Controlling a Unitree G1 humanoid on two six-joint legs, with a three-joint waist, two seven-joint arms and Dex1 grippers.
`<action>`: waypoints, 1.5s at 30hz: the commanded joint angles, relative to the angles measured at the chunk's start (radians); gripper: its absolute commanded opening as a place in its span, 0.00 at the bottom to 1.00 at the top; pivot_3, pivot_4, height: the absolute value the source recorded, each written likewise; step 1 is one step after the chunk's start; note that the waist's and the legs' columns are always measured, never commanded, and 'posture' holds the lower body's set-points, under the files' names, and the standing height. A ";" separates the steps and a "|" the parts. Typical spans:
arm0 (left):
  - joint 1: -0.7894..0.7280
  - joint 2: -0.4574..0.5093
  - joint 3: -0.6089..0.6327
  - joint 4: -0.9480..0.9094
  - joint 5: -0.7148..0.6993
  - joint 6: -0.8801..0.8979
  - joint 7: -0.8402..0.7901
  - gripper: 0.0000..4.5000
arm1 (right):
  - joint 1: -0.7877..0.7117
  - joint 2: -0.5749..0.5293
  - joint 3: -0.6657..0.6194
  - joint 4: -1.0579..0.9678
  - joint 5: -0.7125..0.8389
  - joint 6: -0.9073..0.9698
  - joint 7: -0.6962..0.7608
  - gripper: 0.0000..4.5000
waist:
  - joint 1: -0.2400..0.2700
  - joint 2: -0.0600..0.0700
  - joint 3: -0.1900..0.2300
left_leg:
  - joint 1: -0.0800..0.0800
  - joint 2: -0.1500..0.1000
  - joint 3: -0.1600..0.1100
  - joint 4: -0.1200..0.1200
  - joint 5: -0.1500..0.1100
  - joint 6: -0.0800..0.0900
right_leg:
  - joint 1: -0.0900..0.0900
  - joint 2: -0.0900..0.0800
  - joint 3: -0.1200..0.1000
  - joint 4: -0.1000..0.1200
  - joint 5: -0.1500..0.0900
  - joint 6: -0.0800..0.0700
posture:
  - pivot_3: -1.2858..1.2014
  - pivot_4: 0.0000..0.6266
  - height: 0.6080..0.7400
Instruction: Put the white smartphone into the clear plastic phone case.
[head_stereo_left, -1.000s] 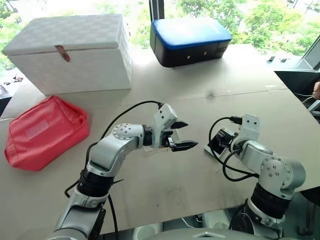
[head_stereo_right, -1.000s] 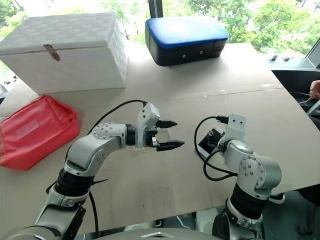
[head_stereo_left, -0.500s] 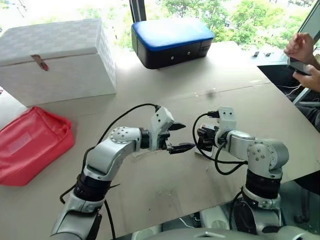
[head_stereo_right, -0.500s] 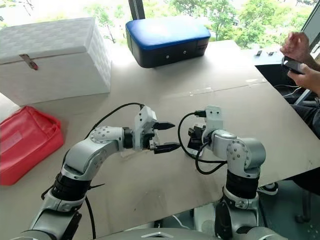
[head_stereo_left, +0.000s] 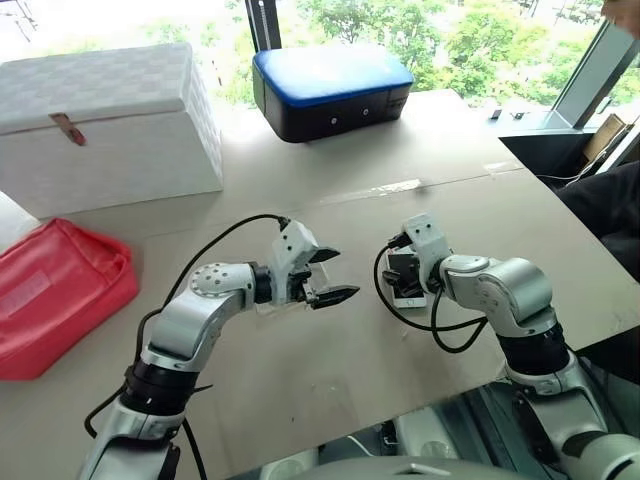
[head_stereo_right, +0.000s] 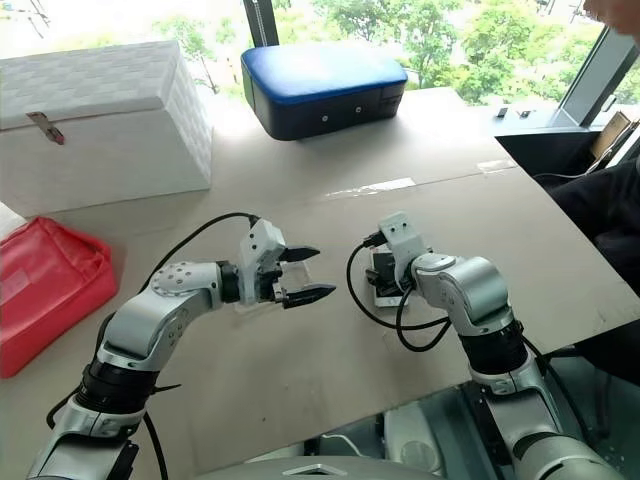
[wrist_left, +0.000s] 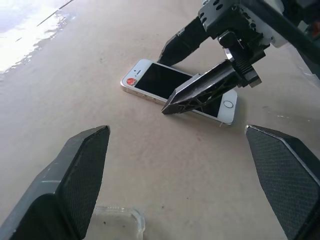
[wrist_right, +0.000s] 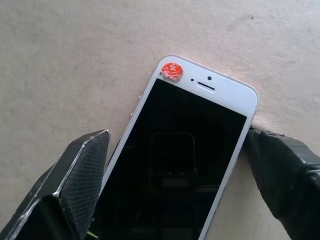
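The white smartphone (wrist_right: 185, 145) lies screen-up on the worktop (head_stereo_left: 450, 210), straddled by the wide-open, empty right tool (wrist_left: 192, 75) for pickup, while the gaping, empty left tool (head_stereo_left: 325, 275) hovers above the clear plastic phone case (wrist_left: 117, 220) beside it.

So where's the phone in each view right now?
Left eye: phone on the table, under the right gripper.
Right eye, same spot, mostly covered by that gripper.
Left wrist, flat, screen up, across from the left gripper.
Right wrist, between the open fingers.
Shared landmark: the red sticker at the phone's corner, seen in both wrist views.
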 joint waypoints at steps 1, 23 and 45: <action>0.000 0.018 0.037 -0.064 -0.016 0.010 0.016 0.98 | 0.051 -0.091 0.207 0.084 -0.044 -0.081 0.123 1.00 | 0.003 0.005 0.002 | 0.000 0.000 -0.002 0.000 -0.002 -0.004 | 0.000 -0.002 -0.003 -0.003 0.000 0.000 | 0.52 0.24 1.00; 0.239 0.169 0.437 -0.284 -0.318 -0.037 -0.143 1.00 | -0.061 -0.279 0.155 0.110 -0.108 -0.432 0.586 0.63 | 0.049 0.009 0.010 | -0.002 -0.001 -0.001 -0.004 -0.012 -0.019 | -0.006 -0.004 -0.020 -0.008 0.003 -0.005 | 0.52 0.24 1.00; 0.389 0.281 0.511 -0.352 -0.383 -0.070 -0.209 1.00 | 0.027 -0.466 0.083 -0.090 -0.203 -0.513 0.869 0.99 | 0.089 0.019 0.019 | -0.030 -0.005 0.000 0.005 -0.017 -0.028 | -0.027 -0.001 -0.021 -0.009 0.008 -0.010 | 0.52 0.24 1.00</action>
